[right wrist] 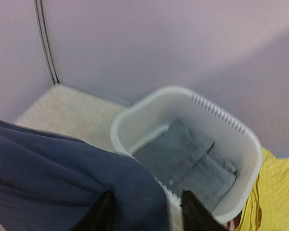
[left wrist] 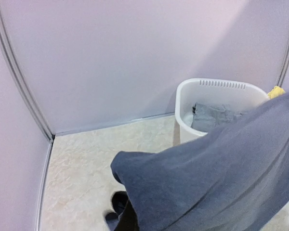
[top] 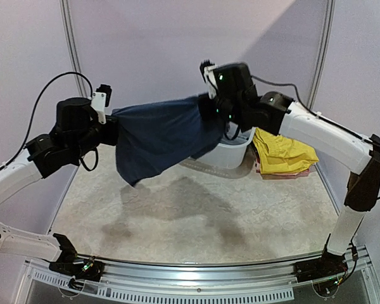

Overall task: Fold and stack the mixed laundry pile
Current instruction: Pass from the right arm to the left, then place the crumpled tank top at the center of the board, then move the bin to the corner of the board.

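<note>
A navy garment [top: 161, 136] hangs stretched in the air between my two grippers, above the table. My left gripper [top: 114, 130] is shut on its left end; in the left wrist view the cloth [left wrist: 212, 183] covers nearly all of the fingers [left wrist: 118, 204]. My right gripper [top: 214, 109] is half open at the right end, with bunched cloth [right wrist: 62, 183] between its fingertips [right wrist: 103, 214]. Grey trousers [right wrist: 188, 159] lie in the white basin [top: 236, 154]. Yellow clothes [top: 282, 155] lie on reddish cloth [top: 285, 172] right of the basin.
The white basin's rim [right wrist: 135, 108] is right below my right gripper, at the back of the table near the wall. It also shows in the left wrist view [left wrist: 216, 84]. The booth walls close in the back and both sides.
</note>
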`<state>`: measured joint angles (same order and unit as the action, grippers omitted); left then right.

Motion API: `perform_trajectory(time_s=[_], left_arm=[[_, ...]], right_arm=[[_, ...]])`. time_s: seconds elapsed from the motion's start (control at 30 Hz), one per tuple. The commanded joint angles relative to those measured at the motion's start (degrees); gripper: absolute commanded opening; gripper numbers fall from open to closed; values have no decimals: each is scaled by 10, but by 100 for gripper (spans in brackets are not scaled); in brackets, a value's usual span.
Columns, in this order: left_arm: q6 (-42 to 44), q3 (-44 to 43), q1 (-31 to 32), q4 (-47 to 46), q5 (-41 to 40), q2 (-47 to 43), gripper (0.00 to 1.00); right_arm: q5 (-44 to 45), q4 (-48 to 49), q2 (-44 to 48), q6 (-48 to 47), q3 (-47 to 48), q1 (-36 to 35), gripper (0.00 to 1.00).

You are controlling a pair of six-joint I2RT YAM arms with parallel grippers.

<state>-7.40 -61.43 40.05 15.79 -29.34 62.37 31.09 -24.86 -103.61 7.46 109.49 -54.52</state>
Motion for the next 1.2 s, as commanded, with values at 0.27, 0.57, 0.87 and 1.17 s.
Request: perform_trajectory(time_s=[0.27, 0.57, 0.87, 1.17], left_arm=[[-131, 17, 93, 237, -47, 45, 68], [-151, 47, 101, 231, -97, 11, 96], [-157, 73, 100, 204, -118, 26, 99], [-160, 104, 85, 182, -129, 24, 100]], right_arm=[[-103, 17, 73, 177, -279, 47, 96], [-257, 60, -13, 203, -267, 108, 90], [-362, 91, -113, 210, -210, 170, 77], [-375, 85, -174, 197, -137, 248, 74]])
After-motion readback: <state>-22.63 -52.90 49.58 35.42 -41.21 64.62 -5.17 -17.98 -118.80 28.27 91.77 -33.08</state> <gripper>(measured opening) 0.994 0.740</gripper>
